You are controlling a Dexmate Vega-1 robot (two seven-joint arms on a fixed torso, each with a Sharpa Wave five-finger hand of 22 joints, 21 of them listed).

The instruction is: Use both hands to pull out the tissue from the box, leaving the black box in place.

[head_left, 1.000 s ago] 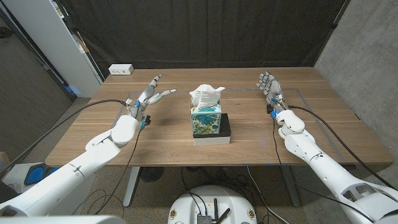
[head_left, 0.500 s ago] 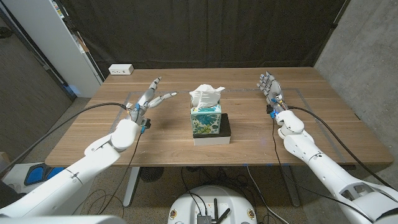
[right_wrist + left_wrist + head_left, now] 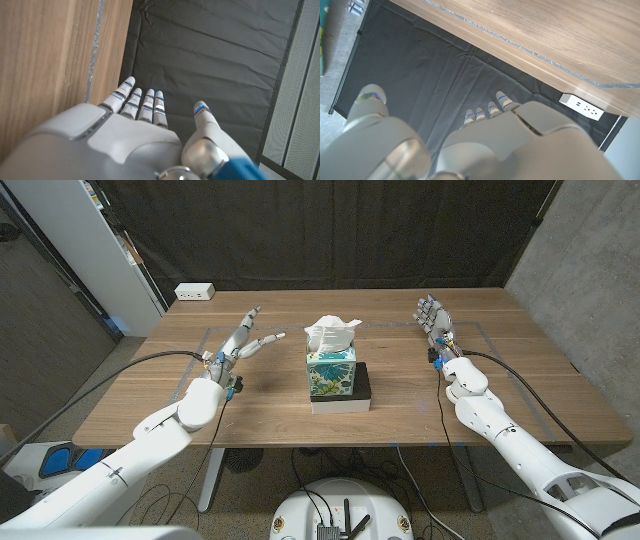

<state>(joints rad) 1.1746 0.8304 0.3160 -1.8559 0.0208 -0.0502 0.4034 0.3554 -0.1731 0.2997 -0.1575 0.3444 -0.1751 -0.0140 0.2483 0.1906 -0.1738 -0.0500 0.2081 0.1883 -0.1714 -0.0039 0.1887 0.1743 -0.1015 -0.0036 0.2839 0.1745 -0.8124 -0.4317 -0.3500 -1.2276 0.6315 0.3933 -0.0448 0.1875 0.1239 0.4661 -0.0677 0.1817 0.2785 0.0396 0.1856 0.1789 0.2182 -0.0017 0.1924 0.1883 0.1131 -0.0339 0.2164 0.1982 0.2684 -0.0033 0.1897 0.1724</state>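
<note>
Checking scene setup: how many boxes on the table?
2, stacked at the table's middle: the floral tissue box sits on the black box. The white power strip at the far left edge isn't counted.

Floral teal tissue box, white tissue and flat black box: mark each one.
Floral teal tissue box [image 3: 331, 374]: head view, front face.
White tissue [image 3: 331, 335]: head view, crumpled top.
Flat black box [image 3: 364, 383]: head view, right top edge.

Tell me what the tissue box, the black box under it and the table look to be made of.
The tissue box looks like printed cardboard: crisp edges, teal floral pattern, soft white tissue bunched out the top. The black box beneath looks matte and rigid, perhaps plastic or card; hard to tell. The table looks like wood or veneer, with visible grain and low sheen.
</note>
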